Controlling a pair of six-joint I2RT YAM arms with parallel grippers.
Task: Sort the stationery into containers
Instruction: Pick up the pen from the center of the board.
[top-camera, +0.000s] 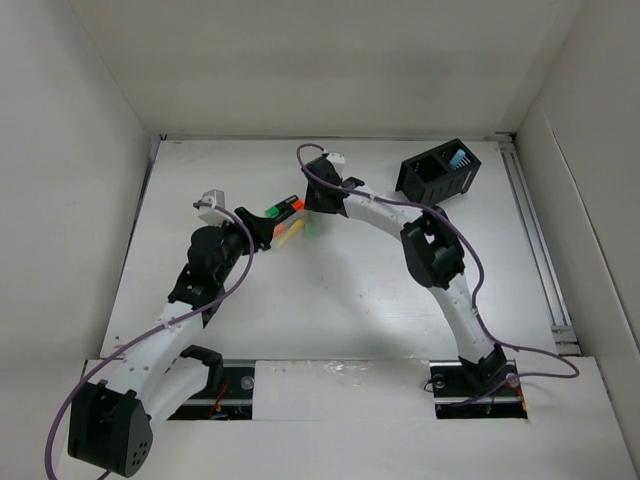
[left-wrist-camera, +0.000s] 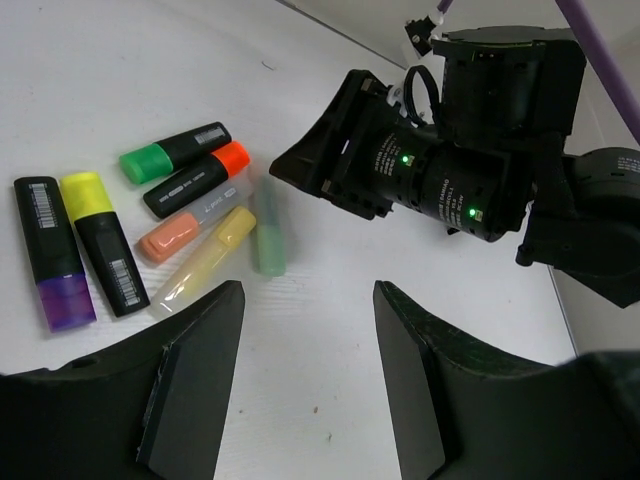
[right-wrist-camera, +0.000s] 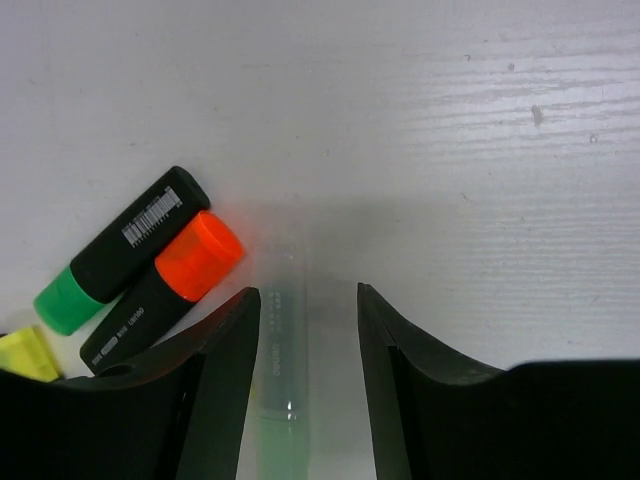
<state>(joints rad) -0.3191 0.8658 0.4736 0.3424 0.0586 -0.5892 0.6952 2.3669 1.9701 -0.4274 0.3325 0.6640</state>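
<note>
My right gripper (right-wrist-camera: 305, 298), jaws parted, frames the pale translucent green highlighter (right-wrist-camera: 283, 345), so I should probably lower and clench next; my left gripper (left-wrist-camera: 310, 295) hangs released.

The left arm (top-camera: 165, 335) and right arm (top-camera: 458, 305) are built of white links joined by chunky black joint housings. A purple cable (top-camera: 478, 270) trails along each. The left claw (left-wrist-camera: 308, 295) and right claw (right-wrist-camera: 305, 295) have matte black wedge fingers (left-wrist-camera: 195, 385) (faintly grainy). Two green lights (left-wrist-camera: 405, 158) glow on the right wrist's black cylinder.
</note>
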